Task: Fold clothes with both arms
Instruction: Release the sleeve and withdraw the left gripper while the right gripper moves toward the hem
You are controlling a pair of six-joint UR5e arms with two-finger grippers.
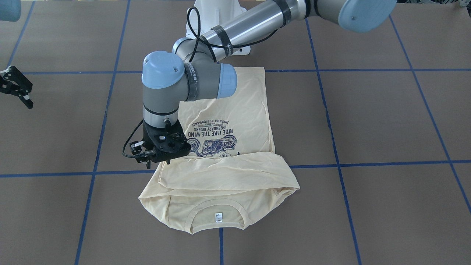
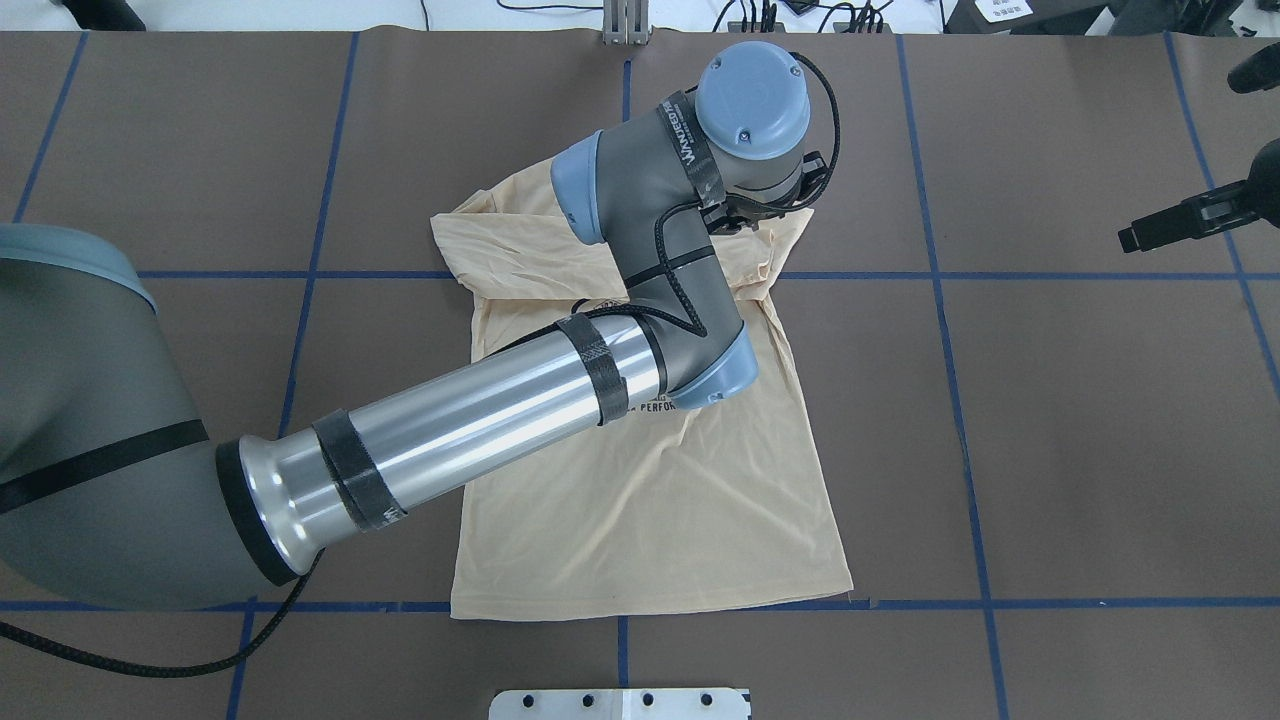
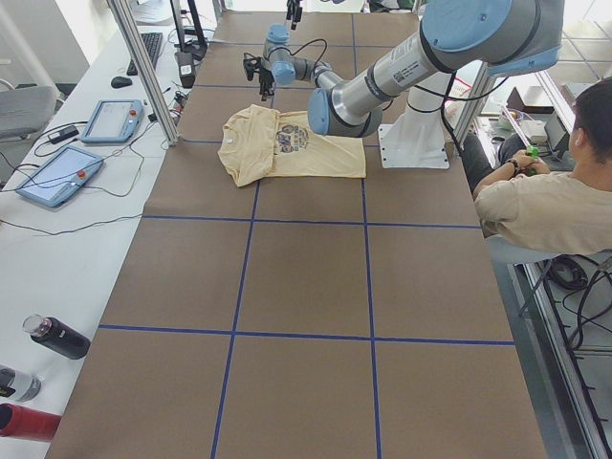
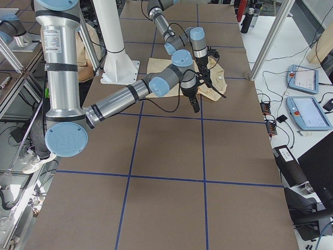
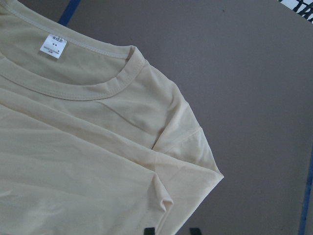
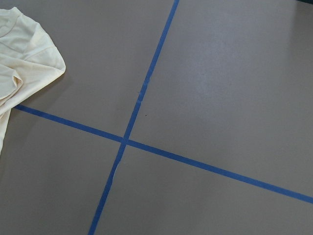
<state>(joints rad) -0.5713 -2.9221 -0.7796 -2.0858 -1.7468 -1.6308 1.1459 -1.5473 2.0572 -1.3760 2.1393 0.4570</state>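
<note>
Okay, cream short-sleeved T-shirt (image 1: pixel 235 110) lies flat on the brown table (image 1: pixel 386 121). It is print up, with the hem toward the robot's base and the collar at the far end, white neck label (image 1: pixel 219 217) showing. A fold of cloth lies across the chest and just covers the collar-side edge of the motorcycle print (image 1: pixel 211 141).

Robot's left arm (image 2: pixel 480 420) reaches across the shirt. The left gripper (image 1: pixel 160 156) sits low at the shirt's edge on the robot's right side, near the shoulder. In the wrist view two dark fingertips (image 5: pixel 149 230) poke in at the bottom edge, apart, with cloth showing in the gap. The jaws are spread and nothing is clamped.

The right gripper (image 1: pixel 18 90) hangs well apart from the shirt, over bare table on the robot's right. Its fingers look spread and hold nothing. Its wrist camera catches only a shoulder corner of the shirt and crossing blue tape lines (image 6: pixel 124 139).

A seated person (image 3: pixel 550 206) is beside the table in the left side view.
</note>
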